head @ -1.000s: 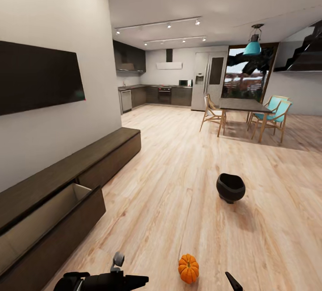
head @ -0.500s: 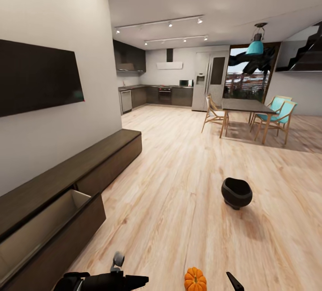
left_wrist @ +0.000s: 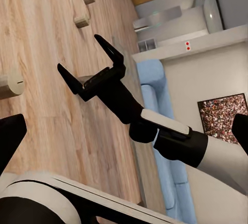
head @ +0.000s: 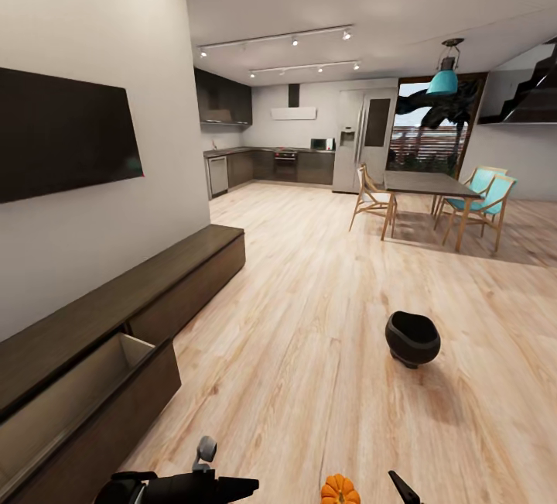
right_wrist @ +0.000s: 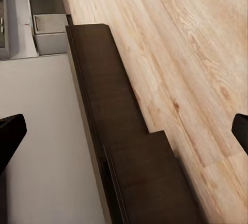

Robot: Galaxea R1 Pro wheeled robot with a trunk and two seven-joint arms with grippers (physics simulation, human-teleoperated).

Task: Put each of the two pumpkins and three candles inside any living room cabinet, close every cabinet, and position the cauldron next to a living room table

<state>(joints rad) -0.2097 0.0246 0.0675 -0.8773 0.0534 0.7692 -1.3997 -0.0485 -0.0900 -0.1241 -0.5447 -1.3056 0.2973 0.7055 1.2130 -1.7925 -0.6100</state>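
Pumpkin point(head: 341, 489) has slid toward frame bottom as camera advances; pickup close. Right pincer point(left_wrist: 91, 63) wide open, empty; left pincer's state unclear. Cabinet point(head: 116, 318) drawer open.

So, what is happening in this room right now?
A wheeled robot stands on the wooden floor of an open living room and holds nothing. In the left wrist view, the right gripper has its jaws spread open and empty. One drawer of the long dark cabinet along the wall is pulled out, and its visible part looks empty. A pumpkin lies on the floor just in front of the robot, and the black cauldron stands on the floor farther ahead, apart from it.
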